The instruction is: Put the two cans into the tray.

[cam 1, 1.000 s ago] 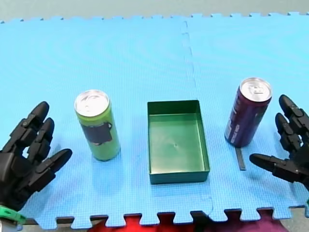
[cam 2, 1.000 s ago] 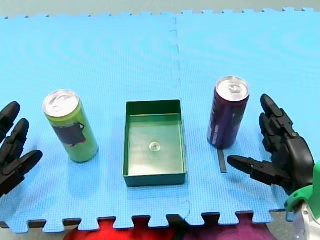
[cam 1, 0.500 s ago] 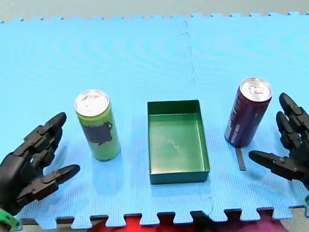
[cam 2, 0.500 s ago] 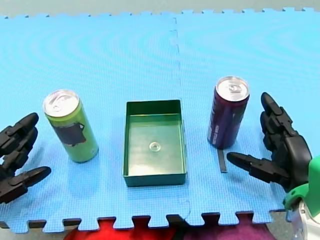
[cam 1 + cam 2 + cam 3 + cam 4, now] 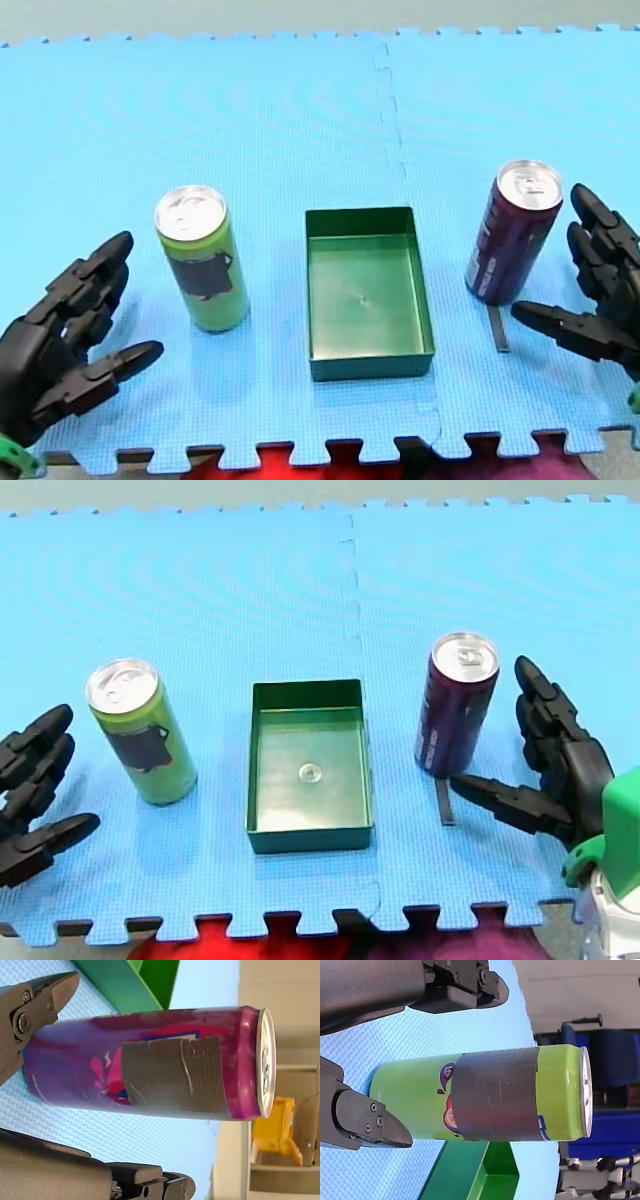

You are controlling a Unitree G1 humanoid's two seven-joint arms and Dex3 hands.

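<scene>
Left hand at the near edge of the foam mat, released, holding nothing. Right hand at the near edge on the other side, released too, nothing grasped.

Purple can upright on the mat, just beside the right hand on its inner side. The thumb reaches toward the can's base; can't tell if it touches. Dark strip flat on the mat, between that thumb and the can base.

Green can upright, ahead of the left hand and inward, near but apart.

Green tray between the two cans, apart from both, roughly midway between the hands. Both cans stand outside it.

First wrist view: grey tape patch on the purple can. Second wrist view: dark tape band round the green can.
</scene>
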